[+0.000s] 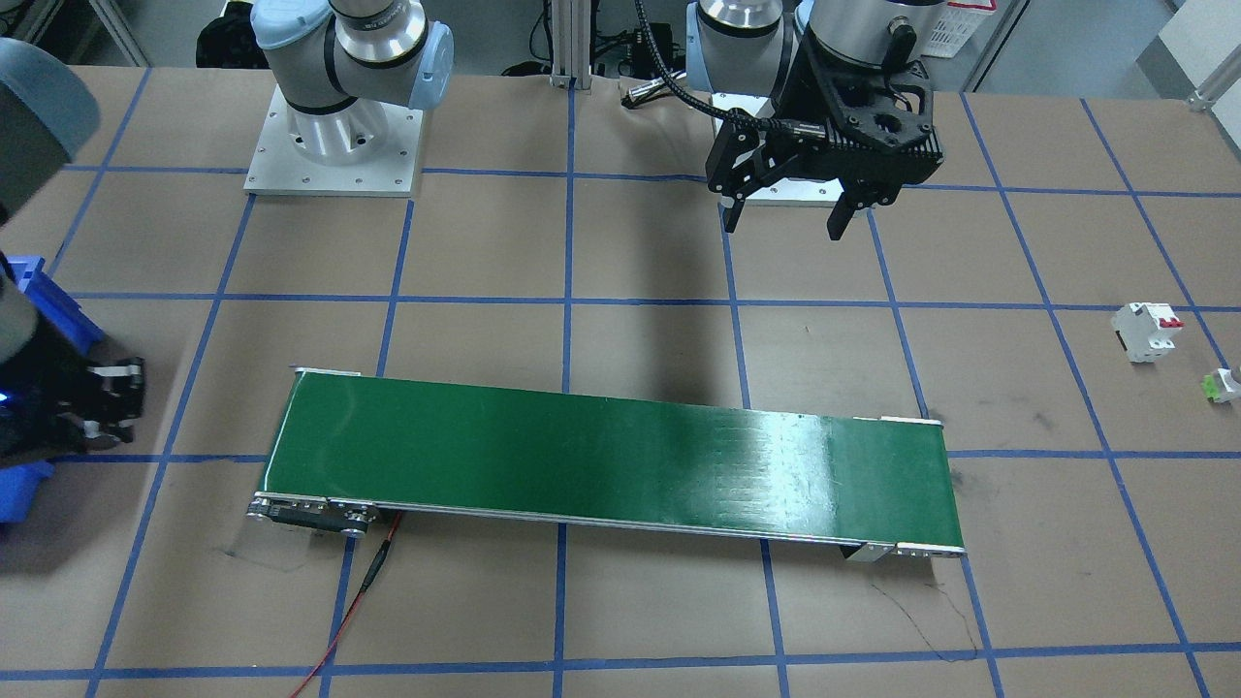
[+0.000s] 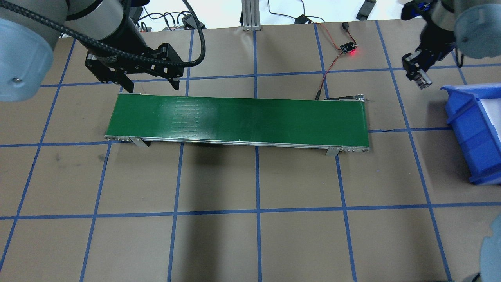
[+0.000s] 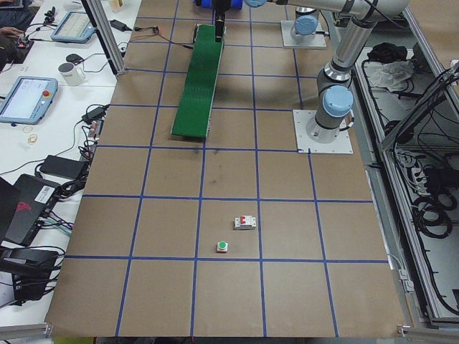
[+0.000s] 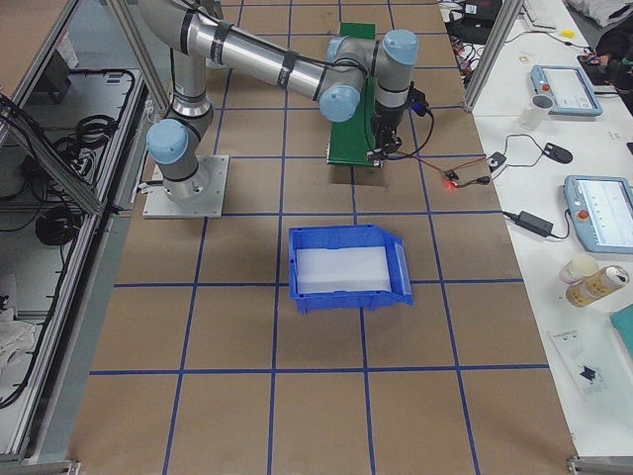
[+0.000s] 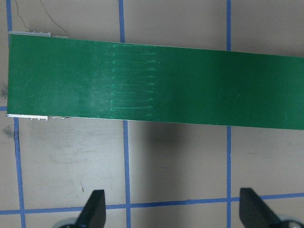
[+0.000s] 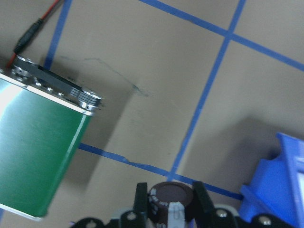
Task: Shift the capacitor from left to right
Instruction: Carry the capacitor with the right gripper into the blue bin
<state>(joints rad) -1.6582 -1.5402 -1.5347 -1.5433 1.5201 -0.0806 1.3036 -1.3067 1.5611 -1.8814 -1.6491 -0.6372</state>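
The capacitor (image 6: 164, 194), a stubby dark-brown cylinder, sits between the fingers of my right gripper (image 6: 170, 203), which is shut on it. That gripper hangs above the brown table between the green conveyor belt's end (image 6: 38, 142) and the blue bin (image 6: 278, 199). It also shows in the overhead view (image 2: 420, 80), where the capacitor is too small to make out. My left gripper (image 5: 173, 211) is open and empty, above the table beside the belt's other end (image 2: 150, 84).
The green conveyor belt (image 2: 238, 117) lies across the table's middle. The blue bin (image 2: 469, 125) stands at the robot's right. A white breaker with a red switch (image 1: 1147, 330) and a tiny green-and-white part (image 1: 1222, 385) lie far out on the robot's left. A red wire (image 2: 332, 58) runs behind the belt.
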